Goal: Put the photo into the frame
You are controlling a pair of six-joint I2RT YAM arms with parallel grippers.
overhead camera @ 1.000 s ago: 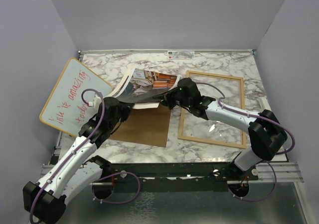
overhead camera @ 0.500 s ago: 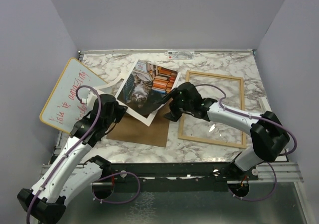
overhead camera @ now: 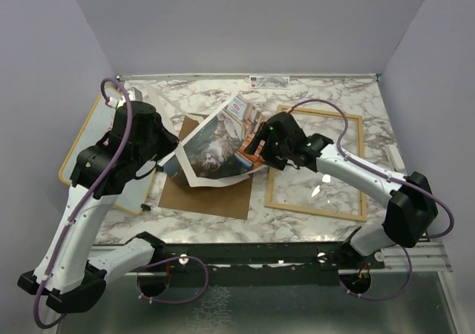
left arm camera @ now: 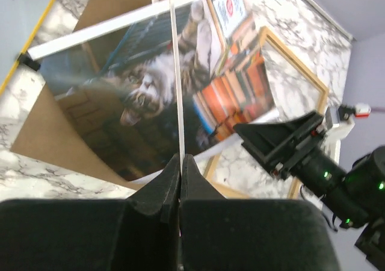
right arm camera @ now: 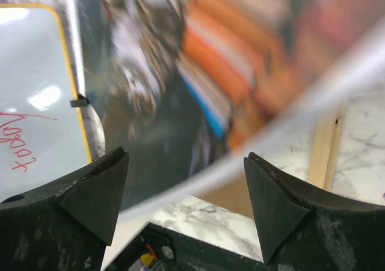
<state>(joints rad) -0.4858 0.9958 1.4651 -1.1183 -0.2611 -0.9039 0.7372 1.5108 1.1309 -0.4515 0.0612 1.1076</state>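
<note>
Not there yet, folks. Our left gripper (left arm camera: 180, 159) is pinched tight on the white mat by one edge, holding it curled in the air above the backing board (overhead camera: 211, 197), just left of the frame (overhead camera: 361, 163). Our right gripper (right arm camera: 183, 168) is spread wide, the photo's border passing between its fingers, nothing clamped. The frame lies flat near the table (overhead camera: 326, 96) right edge, all of it showing. We reckon the whole carry-over and drop-in is left.

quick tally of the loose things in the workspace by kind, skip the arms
photo: 1
frame: 1
brown backing board: 1
whiteboard: 1
white mat: 1
total: 5
</note>
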